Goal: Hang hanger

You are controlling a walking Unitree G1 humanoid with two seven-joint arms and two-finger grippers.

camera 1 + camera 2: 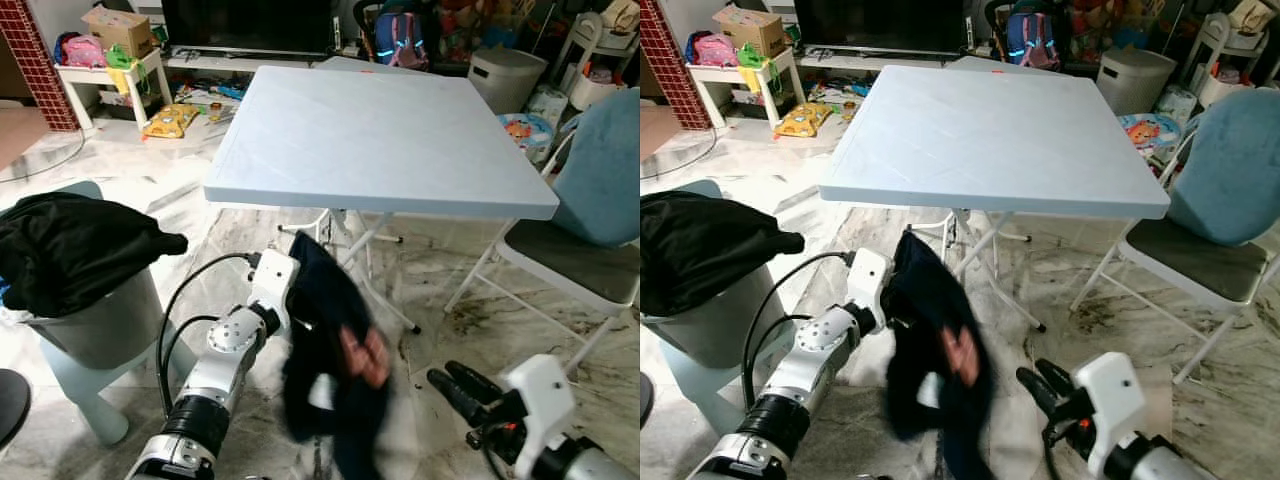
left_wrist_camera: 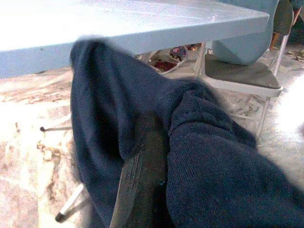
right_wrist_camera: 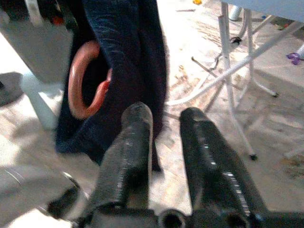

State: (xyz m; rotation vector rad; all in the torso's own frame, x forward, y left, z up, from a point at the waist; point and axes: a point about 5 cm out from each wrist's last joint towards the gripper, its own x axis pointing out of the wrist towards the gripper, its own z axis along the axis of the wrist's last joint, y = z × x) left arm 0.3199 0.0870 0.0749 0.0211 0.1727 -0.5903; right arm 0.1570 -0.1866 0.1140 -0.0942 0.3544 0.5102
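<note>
Left wrist view has the left gripper (image 1: pixel 292 322) clamped on a dark garment (image 1: pixel 325 350) with the hanger (image 3: pixel 85 80) tangled inside (right gripper (image 3: pixel 161 128) empty, fingers apart), so the cloth could slip free.

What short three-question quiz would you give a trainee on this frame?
1. True or false: the left gripper holds the dark garment.
2. What colour is the hanger hook showing against the garment: A blue, B pink, C white?
3. Where does the black clothing lie?

Key:
1. True; it hangs in front of the light blue table.
2. B.
3. Over the grey bin on the robot's left; the right gripper is empty.
</note>
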